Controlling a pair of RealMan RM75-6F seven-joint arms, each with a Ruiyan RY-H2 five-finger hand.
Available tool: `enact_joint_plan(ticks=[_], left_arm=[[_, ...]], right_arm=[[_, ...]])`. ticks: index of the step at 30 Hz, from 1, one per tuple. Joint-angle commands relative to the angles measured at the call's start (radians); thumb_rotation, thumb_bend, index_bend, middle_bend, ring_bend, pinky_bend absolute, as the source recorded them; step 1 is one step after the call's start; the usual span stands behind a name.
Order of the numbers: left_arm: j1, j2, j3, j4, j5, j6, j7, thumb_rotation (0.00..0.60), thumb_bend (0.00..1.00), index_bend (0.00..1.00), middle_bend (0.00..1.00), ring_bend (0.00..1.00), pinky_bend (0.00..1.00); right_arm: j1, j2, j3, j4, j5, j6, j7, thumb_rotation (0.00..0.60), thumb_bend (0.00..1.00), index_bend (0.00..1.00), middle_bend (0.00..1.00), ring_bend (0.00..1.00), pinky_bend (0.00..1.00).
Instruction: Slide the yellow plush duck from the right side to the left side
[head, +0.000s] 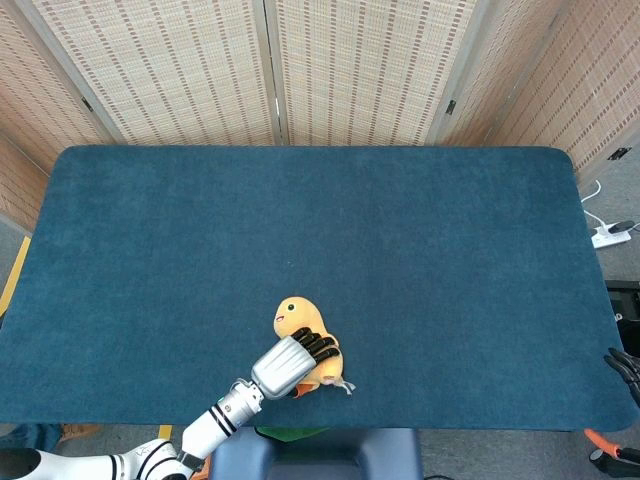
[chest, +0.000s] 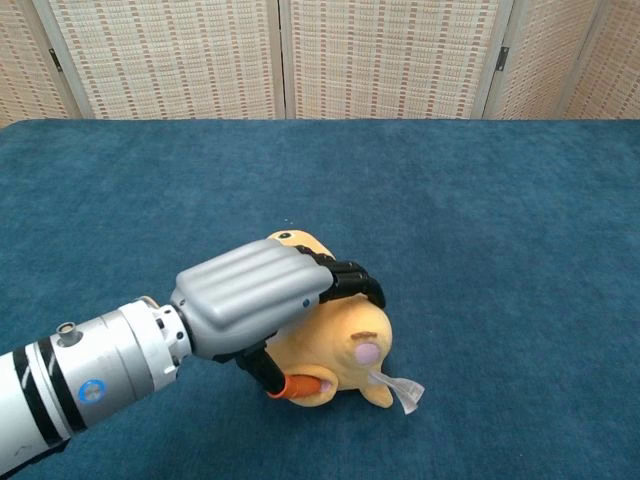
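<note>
- Under the fingers (chest: 350, 278) of the left hand (chest: 255, 300) lies the yellow plush duck (chest: 345, 345), on its back near the front edge of the table (head: 420, 250) and somewhat left of the middle.
- Those dark fingers lie close together and curl down over the toy's belly and far flank, while the orange-tipped thumb (chest: 297, 385) tucks in low on the near side; to my eye that is a grasp, the duck caught between fingers and thumb.
- From the head view the same hand (head: 292, 364) hides most of the body, with the head, the lower body and the tag poking out around it.
- Judging by this, the step in hand is securing the duck, and the slide itself looks not yet finished.
- What comes next, I reckon, is a steady sideways drag toward the left edge, pressing lightly enough that the toy glides instead of rolling.
- Soft and squashy is how the duck looks: short yellow pile, rounded limbs with pale pink pads, and a white fabric tag (chest: 403, 390) trailing just past the fingertips.
- Deep blue napped cloth covers the table, and I'd guess it drags at plush.
- Far off at the right edge, the right hand (head: 626, 368) barely shows; I cannot tell how its fingers lie.
</note>
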Motion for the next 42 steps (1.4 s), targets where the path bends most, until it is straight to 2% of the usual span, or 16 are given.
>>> enact_joint_plan(ticks=[1,2,3,8,14,18,23,28,31,34,36,38,40,41,42], left_arm=[[0.010,-0.040,0.039,0.081,0.091,0.114,-0.066,0.600,0.63,0.71,0.81,0.73,1.00],[0.011,-0.041,0.046,0.092,0.107,0.134,-0.077,0.600,0.66,0.73,0.84,0.76,1.00],[0.024,-0.022,0.062,0.105,0.169,0.224,-0.072,0.600,0.67,0.74,0.85,0.77,1.00],[0.072,0.090,0.121,0.080,0.287,0.412,-0.070,0.600,0.68,0.74,0.85,0.78,1.00],[0.155,0.276,0.194,0.043,0.350,0.563,-0.047,0.600,0.67,0.74,0.86,0.78,1.00],[0.219,0.360,0.256,0.128,0.353,0.632,-0.102,0.600,0.67,0.74,0.86,0.78,1.00],[0.276,0.351,0.286,0.290,0.324,0.687,-0.231,0.600,0.67,0.74,0.86,0.78,1.00],[0.281,0.279,0.275,0.462,0.314,0.735,-0.412,0.600,0.64,0.73,0.84,0.76,1.00],[0.282,0.246,0.277,0.544,0.302,0.730,-0.479,0.600,0.62,0.71,0.81,0.74,0.99],[0.286,0.235,0.296,0.593,0.306,0.727,-0.533,0.600,0.51,0.59,0.74,0.71,0.86],[0.292,0.235,0.311,0.604,0.303,0.714,-0.564,0.600,0.43,0.43,0.65,0.64,0.76],[0.294,0.240,0.320,0.594,0.294,0.692,-0.580,0.600,0.37,0.21,0.49,0.50,0.65],[0.294,0.253,0.324,0.559,0.277,0.657,-0.591,0.600,0.32,0.05,0.33,0.36,0.54],[0.292,0.261,0.324,0.538,0.268,0.643,-0.593,0.600,0.29,0.01,0.23,0.27,0.48],[0.290,0.271,0.321,0.510,0.258,0.629,-0.593,0.600,0.28,0.00,0.18,0.22,0.45]], right_arm=[[0.001,0.001,0.000,-0.004,-0.004,0.000,-0.005,0.600,0.09,0.00,0.00,0.00,0.00],[0.001,0.002,-0.001,-0.007,-0.007,0.000,-0.008,0.600,0.09,0.00,0.00,0.00,0.00],[0.004,0.004,-0.005,-0.017,-0.021,0.004,-0.023,0.600,0.09,0.00,0.00,0.00,0.00],[0.007,0.022,-0.012,-0.073,-0.050,0.011,-0.084,0.600,0.09,0.00,0.00,0.00,0.00],[0.018,0.040,-0.023,-0.152,-0.094,0.017,-0.174,0.600,0.09,0.00,0.00,0.00,0.00],[0.027,0.053,-0.035,-0.226,-0.129,0.014,-0.255,0.600,0.09,0.00,0.00,0.00,0.00],[0.038,0.072,-0.046,-0.326,-0.159,-0.010,-0.362,0.600,0.09,0.00,0.00,0.00,0.00],[0.055,0.088,-0.054,-0.430,-0.194,-0.039,-0.472,0.600,0.09,0.00,0.00,0.00,0.00],[0.059,0.093,-0.056,-0.475,-0.203,-0.052,-0.519,0.600,0.10,0.00,0.00,0.00,0.00],[0.055,0.097,-0.052,-0.503,-0.198,-0.055,-0.551,0.600,0.10,0.00,0.00,0.00,0.00],[0.054,0.096,-0.050,-0.516,-0.199,-0.055,-0.566,0.600,0.11,0.00,0.00,0.00,0.00],[0.054,0.094,-0.051,-0.522,-0.203,-0.056,-0.575,0.600,0.11,0.00,0.00,0.00,0.00],[0.056,0.091,-0.053,-0.527,-0.211,-0.059,-0.582,0.600,0.11,0.00,0.00,0.00,0.00],[0.057,0.090,-0.053,-0.528,-0.215,-0.058,-0.585,0.600,0.11,0.00,0.00,0.00,0.00],[0.057,0.089,-0.054,-0.527,-0.219,-0.056,-0.587,0.600,0.11,0.00,0.00,0.00,0.00]])
